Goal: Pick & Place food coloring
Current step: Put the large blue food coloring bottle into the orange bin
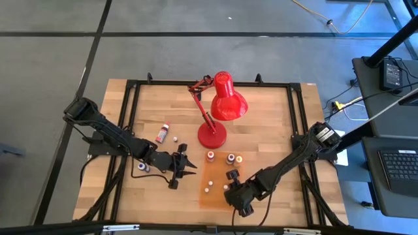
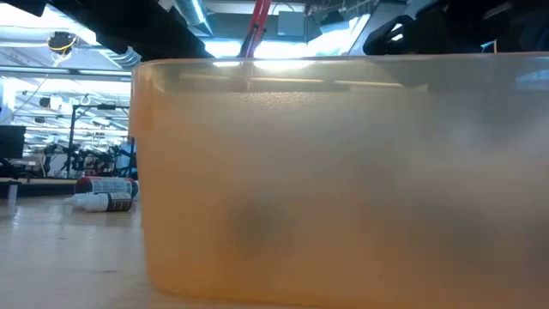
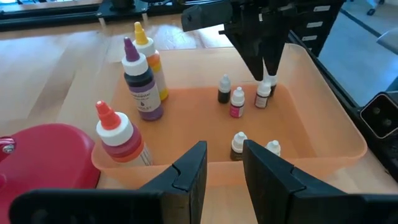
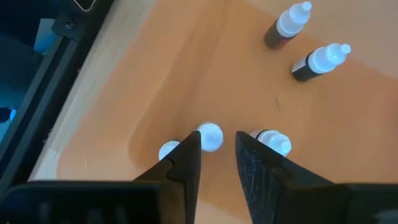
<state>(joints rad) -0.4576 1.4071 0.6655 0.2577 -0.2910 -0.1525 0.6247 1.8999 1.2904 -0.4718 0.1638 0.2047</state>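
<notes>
High view first: my right claw (image 1: pixel 231 176) hangs over the translucent orange tray (image 1: pixel 210 197) at the near edge of the wooden table (image 1: pixel 274 124), and my left claw (image 1: pixel 187 164) is raised just beside the tray's left side, pointing at it. Through my right wrist view, my fingers (image 4: pixel 186 155) stand slightly spread, pinching nothing; the white cap of one small food coloring bottle (image 4: pixel 210 137) shows just past the tips, with two more white-capped bottles close on either side of it. Two dark ones (image 4: pixel 320 61) lie farther off on the tray floor. From the left wrist view I count six tiny dropper bottles in the tray: four upright toward the far wall, right under my right claw, and two nearer the wall that faces my left claw. My left fingers (image 3: pixel 189 171) are a little apart too, with only air between them. Three larger bottles (image 3: pixel 140 81), with purple, yellow and orange tops, stand at the tray's rim on the side of the red desk lamp (image 1: pixel 222 104); whether they are just inside or just outside the wall I cannot tell. More food coloring is outside the tray: a red-bodied bottle (image 1: pixel 161 134) lies on the table left of the lamp's base, well apart from the tray.
</notes>
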